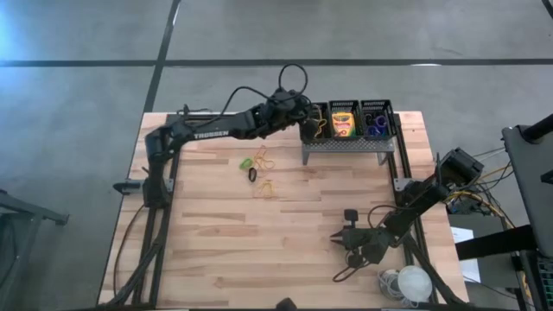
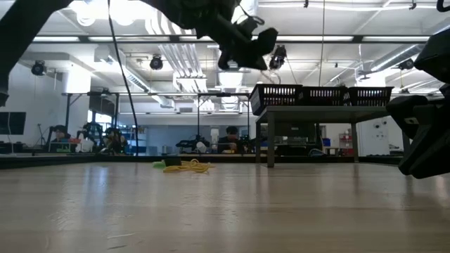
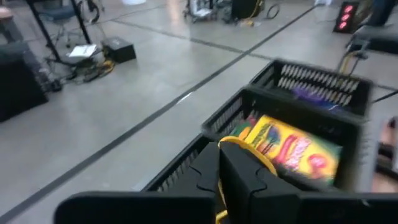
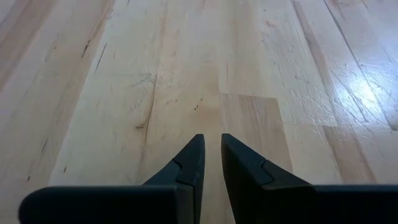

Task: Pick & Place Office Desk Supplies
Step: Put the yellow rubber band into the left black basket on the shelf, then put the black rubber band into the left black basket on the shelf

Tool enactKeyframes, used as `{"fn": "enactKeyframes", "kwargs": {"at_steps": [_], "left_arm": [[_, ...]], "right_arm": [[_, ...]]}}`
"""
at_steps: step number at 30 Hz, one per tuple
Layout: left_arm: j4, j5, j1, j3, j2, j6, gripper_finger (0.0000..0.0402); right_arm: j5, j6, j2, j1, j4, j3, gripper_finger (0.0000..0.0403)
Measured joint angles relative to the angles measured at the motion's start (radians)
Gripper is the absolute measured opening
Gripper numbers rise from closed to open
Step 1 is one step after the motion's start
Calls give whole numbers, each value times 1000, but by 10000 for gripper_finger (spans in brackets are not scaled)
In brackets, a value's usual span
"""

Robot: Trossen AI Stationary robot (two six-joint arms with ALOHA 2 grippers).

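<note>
Pale wooden bench (image 1: 216, 250) carries three mesh bins (image 1: 349, 121) on a grey stand (image 1: 346, 145) at one o'clock. Left pincer (image 3: 217, 177) hangs over the leftmost bin, closed on a yellow rubber band (image 3: 245, 149); more bands (image 1: 265, 187) lie mid-bench. Right pincer (image 4: 210, 158) rests at five o'clock, narrowly parted, empty.

Three bins (image 1: 348, 120) sit in a row on the stand (image 1: 346, 145). The rubber bands (image 1: 265, 187) and rings (image 1: 252, 174) lie on the table (image 1: 216, 250), left of the stand.

The left arm (image 1: 216, 131) reads "TROSSEN" (white letters, high view).
</note>
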Motion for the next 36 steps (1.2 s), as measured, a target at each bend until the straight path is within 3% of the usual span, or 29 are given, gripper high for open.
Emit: {"fn": "enactKeyframes", "kwargs": {"at_steps": [8, 12, 21, 24, 27, 30, 36], "left_arm": [[-75, 24, 16, 2, 22, -17, 113], [-171, 24, 12, 14, -29, -19, 151], [-598, 14, -69, 20, -227, -84, 152], [-754, -56, -119, -19, -280, -153, 145], [-882, -147, -173, -108, -319, -267, 138], [-914, -170, -224, -242, -369, -407, 136], [-709, -170, -316, -597, -435, -720, 135]], "right_arm": [[0, 0, 0, 0, 1, -1, 50], [0, 0, 0, 0, 1, -2, 50], [-2, 0, 0, 0, 1, -6, 50], [-3, 0, 0, 0, 1, -6, 50], [-3, 2, 0, 0, 1, -7, 50], [-3, 3, 0, 0, 2, -7, 50], [-3, 4, 0, 0, 7, -7, 50]]}}
